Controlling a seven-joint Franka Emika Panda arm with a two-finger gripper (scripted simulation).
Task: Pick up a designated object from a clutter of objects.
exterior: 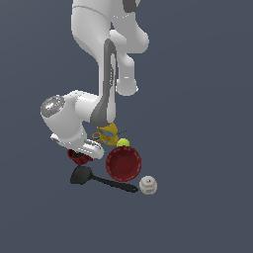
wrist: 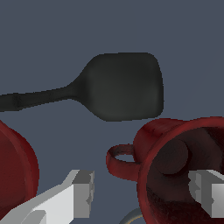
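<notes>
Mug first: the small dark red mug with its side loop handle (wrist: 181, 168) sat right under the wrist, tipped so its dark inside faced the wrist camera, the loop sticking out from its wall. In the exterior view only a sliver of it (exterior: 79, 157) showed, tucked beneath the white robot arm (exterior: 94, 74) at the left edge of the clutter, just above the spatula's blade.

And the gripper (wrist: 148, 194) was spread wide! One pale finger (wrist: 81, 192) hung outside the mug, on the handle side, while the other finger (wrist: 208, 190) stood over the mug's opening, so the rim and wall lay between them. Whether either pad touched the wall, I couldn't tell.

Moving rightward across the exterior view: the black flat-bladed plastic spatula (exterior: 99, 179) lay with its blade at the left and its handle running off to the right, passing just below the wide, shallow red bowl (exterior: 123, 163). Above the bowl, a yellow object (exterior: 107, 133) peeked out beside the arm, too hidden to make out clearly. Just beside the bowl's upper rim sat the little yellow-green ball (exterior: 123, 143). Farthest right, the white baseball with red stitching (exterior: 147, 185) rested near the spatula's handle tip, below the bowl.

From the wrist, the spatula blade (wrist: 122, 85) filled the ground beyond the mug, and the bowl's red wall (wrist: 15, 175) bulged in at the edge.
</notes>
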